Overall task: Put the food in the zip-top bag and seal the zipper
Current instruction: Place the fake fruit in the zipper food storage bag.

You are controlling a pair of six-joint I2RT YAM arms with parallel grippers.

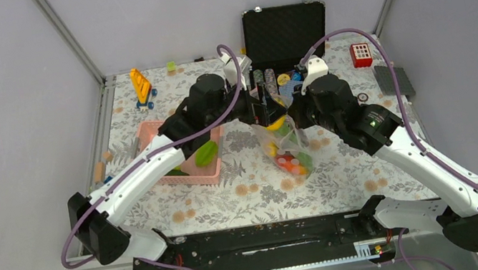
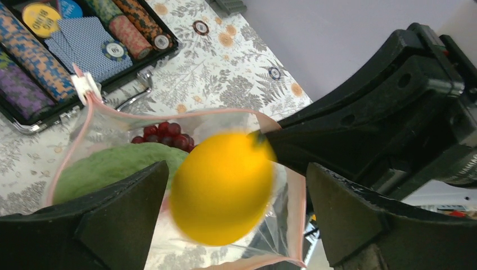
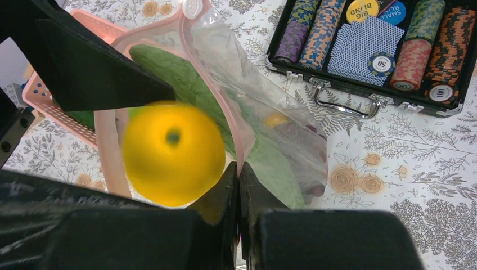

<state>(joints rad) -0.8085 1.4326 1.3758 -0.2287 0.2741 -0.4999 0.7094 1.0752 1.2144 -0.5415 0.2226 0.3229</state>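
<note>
My left pincer [image 2: 236, 169] stands wide open with one yellow citrus [image 2: 222, 188] between its two fingers. The fruit is blurred. It is close to one finger and there is a plain gap to the other, so nothing is gripped. The citrus is right at the mouth of the zip-top bag [image 1: 288, 145], but I cannot tell whether it has passed the rim.

My right pincer [image 3: 238, 169] is pressed shut on the bag's edge, pinching the pink zipper [image 2: 169, 112] and holding the bag up off the flowered cloth [image 1: 344, 176]. The zipper's white slider [image 2: 85, 85] sits at the far corner, so the mouth gapes between slider and pinch. My two wrists crowd together above it. The open black case [image 1: 285, 30] lies just beyond the bag and one pink basket [image 1: 203, 175] is just beside it.

Inside the bag I see one bunch of dark grapes [image 2: 166, 134] and one green leafy piece [image 2: 107, 166].

In the case, a yellow disc [image 3: 361, 9] reads "BIG BLIND" and a blue one [image 3: 394, 12] reads "SMALL BLIND". One chip [image 3: 382, 63] lying on the blue-backed cards is marked "50".
</note>
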